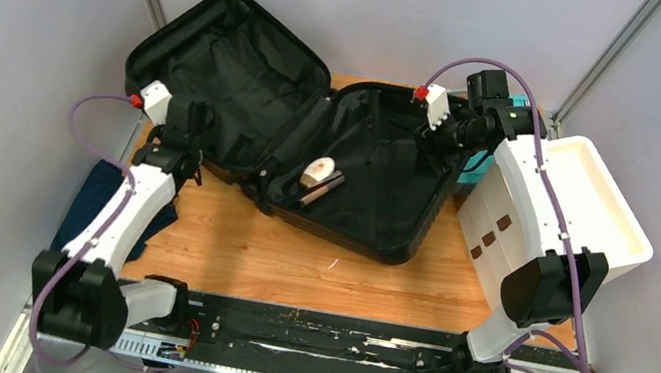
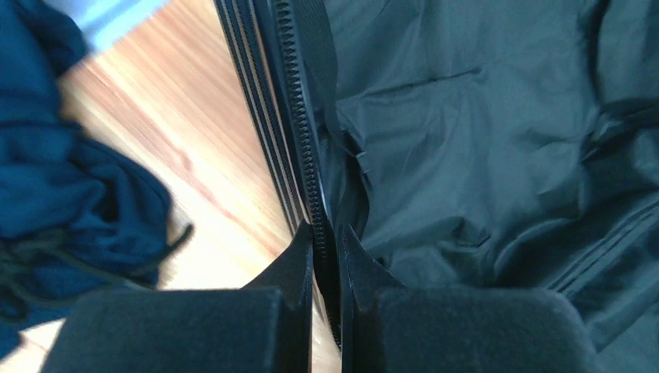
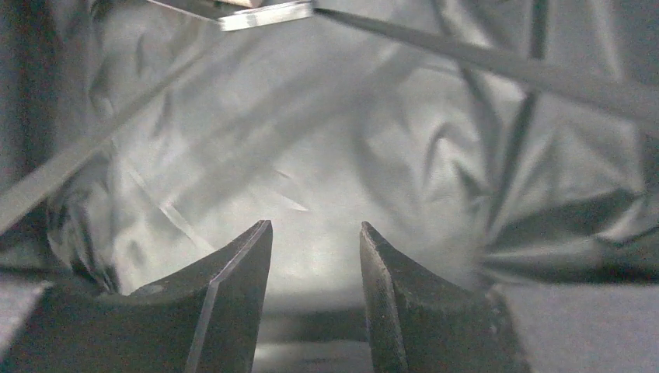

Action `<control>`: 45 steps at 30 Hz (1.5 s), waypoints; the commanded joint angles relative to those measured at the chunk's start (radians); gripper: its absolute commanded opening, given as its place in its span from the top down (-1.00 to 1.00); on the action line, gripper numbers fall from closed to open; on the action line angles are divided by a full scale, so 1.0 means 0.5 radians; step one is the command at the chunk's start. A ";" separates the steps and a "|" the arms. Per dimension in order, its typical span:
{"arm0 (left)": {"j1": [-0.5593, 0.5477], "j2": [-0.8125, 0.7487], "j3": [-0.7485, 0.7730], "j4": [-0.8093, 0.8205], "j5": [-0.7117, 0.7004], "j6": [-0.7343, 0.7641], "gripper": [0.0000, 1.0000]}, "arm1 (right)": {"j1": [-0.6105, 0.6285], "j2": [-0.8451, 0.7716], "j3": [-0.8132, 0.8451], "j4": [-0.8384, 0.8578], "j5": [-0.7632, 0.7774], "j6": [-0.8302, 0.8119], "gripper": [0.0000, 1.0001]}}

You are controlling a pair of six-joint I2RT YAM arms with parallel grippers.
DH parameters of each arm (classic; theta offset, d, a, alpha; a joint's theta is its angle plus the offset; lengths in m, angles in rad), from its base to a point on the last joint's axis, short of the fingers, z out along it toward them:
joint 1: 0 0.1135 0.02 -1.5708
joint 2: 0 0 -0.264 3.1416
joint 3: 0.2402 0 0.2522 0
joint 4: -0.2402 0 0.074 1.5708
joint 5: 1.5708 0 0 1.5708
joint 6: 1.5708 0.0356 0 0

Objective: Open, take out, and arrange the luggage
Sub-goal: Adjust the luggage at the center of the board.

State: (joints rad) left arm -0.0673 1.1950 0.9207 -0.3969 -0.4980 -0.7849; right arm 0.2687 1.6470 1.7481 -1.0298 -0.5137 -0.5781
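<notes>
The black luggage [image 1: 253, 82] lies open flat on the wooden table, both halves showing black lining. My left gripper [image 1: 187, 125] is at the near edge of the left half. In the left wrist view the left gripper [image 2: 326, 233] is shut on the luggage's zippered rim [image 2: 299, 132], one finger outside and one on the lining side. My right gripper [image 1: 447, 135] reaches into the far corner of the right half. In the right wrist view the right gripper [image 3: 315, 229] stands open over crumpled lining [image 3: 326, 155], with nothing between its fingers.
A small beige item [image 1: 317, 172] and a dark stick-like item [image 1: 324, 189] lie in the right half near the hinge. A dark blue cloth [image 1: 116, 201] lies at the table's left edge. A white drawer unit [image 1: 545, 212] stands right, a light-blue basket [image 1: 480, 168] behind it.
</notes>
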 commanded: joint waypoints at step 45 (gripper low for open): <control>0.071 0.153 0.443 2.044 0.373 0.965 1.00 | 0.293 0.619 -0.099 1.015 0.185 0.821 1.00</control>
State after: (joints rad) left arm -0.0311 1.2579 1.0161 0.2092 -0.4751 -0.2161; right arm 0.3981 1.9808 1.7050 -0.7658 -0.4232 -0.2474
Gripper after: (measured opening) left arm 0.042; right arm 0.035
